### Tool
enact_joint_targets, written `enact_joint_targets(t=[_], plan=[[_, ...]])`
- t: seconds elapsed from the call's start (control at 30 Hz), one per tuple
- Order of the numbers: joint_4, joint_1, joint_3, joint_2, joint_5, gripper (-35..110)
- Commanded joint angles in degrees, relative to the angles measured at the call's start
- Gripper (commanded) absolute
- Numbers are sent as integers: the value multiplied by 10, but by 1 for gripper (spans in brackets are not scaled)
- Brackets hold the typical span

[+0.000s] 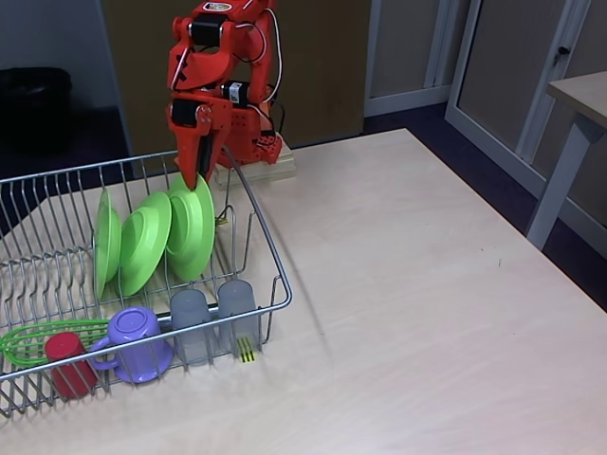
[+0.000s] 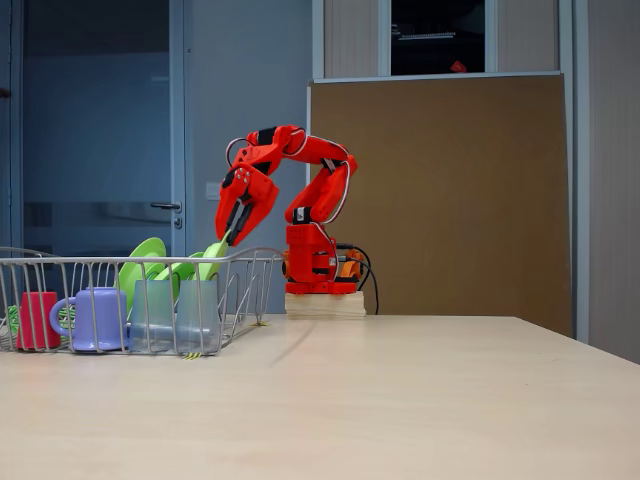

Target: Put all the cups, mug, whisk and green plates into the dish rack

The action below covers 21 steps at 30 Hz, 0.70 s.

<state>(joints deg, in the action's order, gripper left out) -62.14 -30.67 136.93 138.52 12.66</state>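
Observation:
The silver wire dish rack point(image 1: 266, 243) stands at the table's left. Three green plates stand on edge in it: one on the left point(image 1: 107, 242), one in the middle point(image 1: 144, 242), one on the right point(image 1: 190, 227). My red gripper point(image 1: 196, 178) reaches down from above and looks shut on the right plate's top rim point(image 2: 213, 250). Along the rack's front row sit a red cup point(image 1: 69, 363), the purple mug point(image 1: 137, 341) and two grey-blue tumblers point(image 1: 190, 325) point(image 1: 237, 313). The green whisk point(image 1: 38, 339) lies behind the red cup.
The arm's base point(image 1: 251, 156) sits on a wooden block just behind the rack's far right corner. A yellow-and-black tag point(image 1: 247, 351) marks the rack's front. Bare tabletop point(image 1: 427, 284) stretches to the right. Another table's leg point(image 1: 560, 180) stands beyond the right edge.

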Motion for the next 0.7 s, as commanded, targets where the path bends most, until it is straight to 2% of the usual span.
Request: enact_joint_targets(t=[0.0, 0.33, 0.67], plan=[[6, -11, 12, 21, -17, 6], [15, 12, 61, 61, -32, 20], [3, 142, 32, 147, 9, 17]])
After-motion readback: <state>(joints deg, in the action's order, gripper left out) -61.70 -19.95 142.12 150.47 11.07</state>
